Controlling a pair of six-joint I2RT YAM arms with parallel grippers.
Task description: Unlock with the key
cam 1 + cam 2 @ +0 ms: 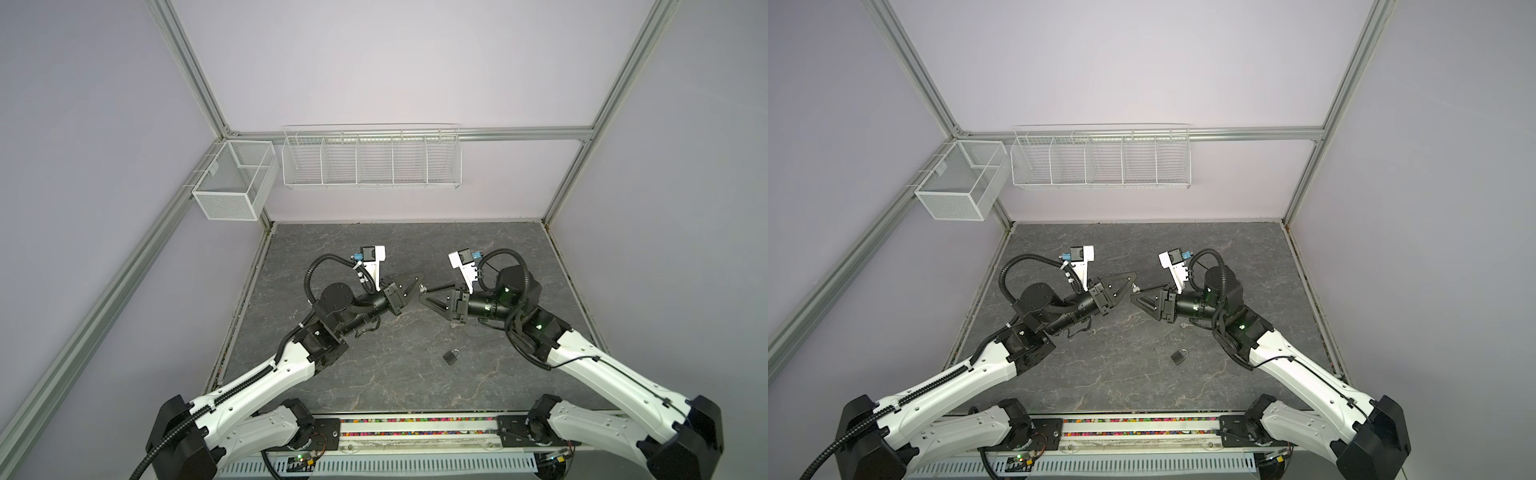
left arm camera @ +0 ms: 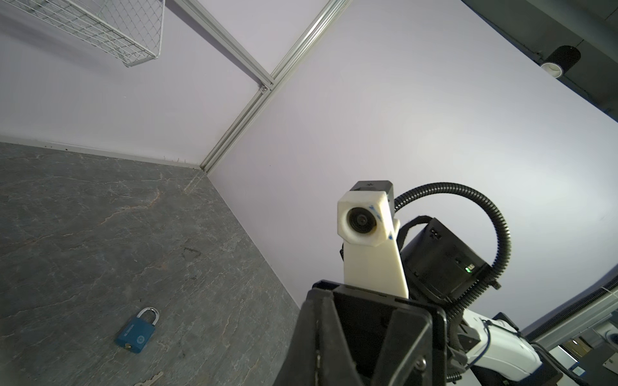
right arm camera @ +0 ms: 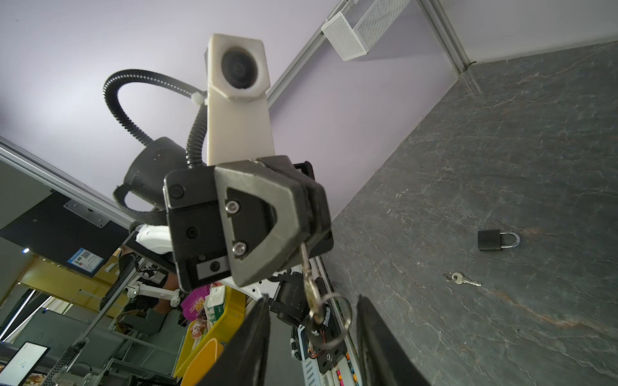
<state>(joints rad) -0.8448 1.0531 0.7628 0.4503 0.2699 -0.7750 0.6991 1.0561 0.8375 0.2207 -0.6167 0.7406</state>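
Closest to the front of the table lies the padlock, flat on the grey stone-patterned top with its shackle closed, a little to the right of the middle in both top views. The left wrist view shows a blue face. The right wrist view shows it dark with a silver shackle. It is well apart from both grippers and nothing touches it.

Just beyond it, a loose key lies flat on the table, near the padlock but not touching it.

Farther back, the two grippers meet tip to tip above the middle of the table. The left gripper has its jaws pressed fully together on the blade of the key. The key hangs down from the fingertips, with its key ring dangling below. The right gripper faces it with jaws partly apart. In the right wrist view its fingers stand on either side of the hanging ring with a gap on each side, gripping nothing.

At the very back, a mesh basket hangs in the left corner and a long wire rack hangs on the rear wall.
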